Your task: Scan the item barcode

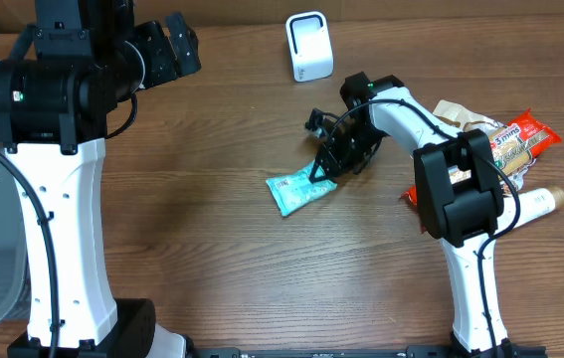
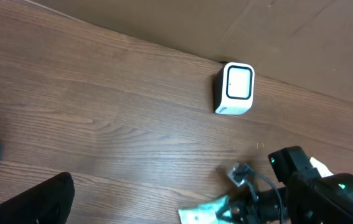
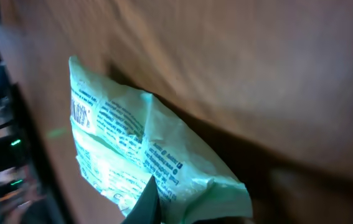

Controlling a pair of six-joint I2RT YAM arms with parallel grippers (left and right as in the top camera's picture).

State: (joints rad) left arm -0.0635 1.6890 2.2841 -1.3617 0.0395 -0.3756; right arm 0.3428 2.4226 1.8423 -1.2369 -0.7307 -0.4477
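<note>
- Here is the right claw [image 1: 323, 167], down low at mid-desk and pressed together on the far right corner of the teal packet [image 1: 296, 191]. By the look of it, that's a pinch on the thin wrapper edge.
- The packet lies on the desk [image 1: 212, 259], stretching left and nearer from the claw. In the wrist view one dark fingertip [image 3: 145, 202] sits right against the crinkled, printed wrapper.
- I'd call the step in hand the pick-up: the grip is made and the lift is not yet begun.
- The white scanner [image 1: 309, 47] stands at the far edge of the desk, well apart from the packet. As far as I can tell, its window is turned toward the near side.
- The left claw [image 1: 184, 45] hangs at the far left, spread wide and carrying nothing, well clear of the action.
- A pile of other snacks [image 1: 515, 144] lies on the right beside the right arm and plays no part here.
- The next move calls for raising the packet clear of the desk and carrying it toward the far side, up to the scanner. There it needs turning so the barcode meets the window.
- I can't pick out the barcode itself, because the print is too blurred to say which face or end carries it.
- One worry is that a corner pinch on a floppy wrapper may let it droop or slip, so a slow, steady lift looks wise.
</note>
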